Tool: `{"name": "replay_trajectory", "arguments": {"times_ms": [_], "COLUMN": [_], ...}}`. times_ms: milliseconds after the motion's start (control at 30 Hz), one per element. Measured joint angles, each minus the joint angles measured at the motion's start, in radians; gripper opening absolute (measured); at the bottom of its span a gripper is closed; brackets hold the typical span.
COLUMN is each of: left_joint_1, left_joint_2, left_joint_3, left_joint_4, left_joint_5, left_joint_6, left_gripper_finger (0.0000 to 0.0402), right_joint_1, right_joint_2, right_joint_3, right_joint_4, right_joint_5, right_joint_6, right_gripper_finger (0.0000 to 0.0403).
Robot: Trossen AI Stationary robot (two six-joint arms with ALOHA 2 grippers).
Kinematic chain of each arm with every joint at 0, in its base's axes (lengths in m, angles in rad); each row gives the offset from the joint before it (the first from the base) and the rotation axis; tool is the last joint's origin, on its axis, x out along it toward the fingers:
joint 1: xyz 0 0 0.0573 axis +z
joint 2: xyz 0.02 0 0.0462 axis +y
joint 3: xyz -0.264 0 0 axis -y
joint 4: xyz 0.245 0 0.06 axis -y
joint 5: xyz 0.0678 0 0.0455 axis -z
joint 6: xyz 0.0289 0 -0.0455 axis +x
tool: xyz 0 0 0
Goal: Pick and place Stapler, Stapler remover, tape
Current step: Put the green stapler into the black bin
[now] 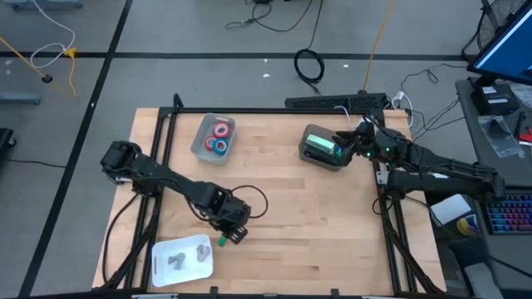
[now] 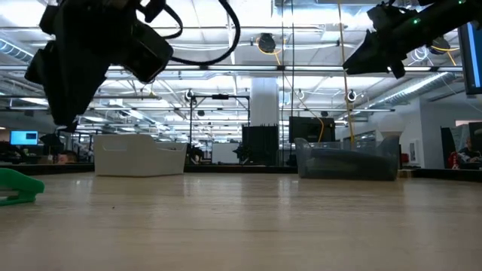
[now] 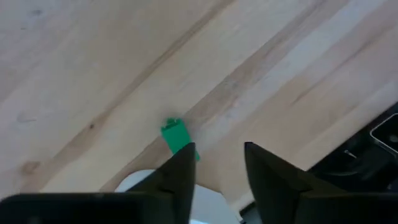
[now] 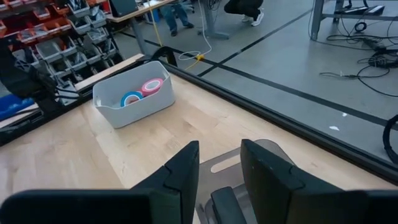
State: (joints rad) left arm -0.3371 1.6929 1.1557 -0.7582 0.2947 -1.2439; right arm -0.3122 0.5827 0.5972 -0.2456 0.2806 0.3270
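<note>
Now left tool (image 3: 217,165) parted, empty, above green piece (image 3: 177,137).

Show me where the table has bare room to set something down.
Bare wood spans the middle, between the tape bin, the grey bin and the white tray. It is crowded by the left claw, with the green piece beside it.

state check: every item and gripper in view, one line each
tape: in the pale bin, far left.
green item: loose on the table, beside the white tray.
grey bin: holds a green object.
white tray: holds two grey pieces.
left gripper: open, empty, above the green item.
right gripper: open, empty, over the grey bin.
</note>
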Motion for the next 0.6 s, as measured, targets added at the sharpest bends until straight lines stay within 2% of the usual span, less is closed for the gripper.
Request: {"name": "replay_trajectory", "arguments": {"times_ms": [167,267,600], "left_joint_1": [-0.004,-0.013,-0.025], "left_joint_2": [-0.001,-0.001,0.084], "left_joint_3": [0.0,-0.001,-0.019], "left_joint_4": [0.0,0.002,0.008], "left_joint_5": [0.0,0.0,0.043], "left_joint_6": [-0.022,-0.023,-0.033], "left_gripper_finger": [0.0205,0.0229,0.0239], "right_joint_1": [0.0,0.0,0.0], "right_joint_2": [0.0,0.0,0.0], "right_joint_3": [0.0,0.0,0.0], "right_joint_4": [0.011,0.014,0.022], "right_joint_5": [0.0,0.0,0.0], "right_joint_6": [-0.003,-0.005,-0.007], "right_gripper_finger": [0.0113,0.0112,0.0116]}}
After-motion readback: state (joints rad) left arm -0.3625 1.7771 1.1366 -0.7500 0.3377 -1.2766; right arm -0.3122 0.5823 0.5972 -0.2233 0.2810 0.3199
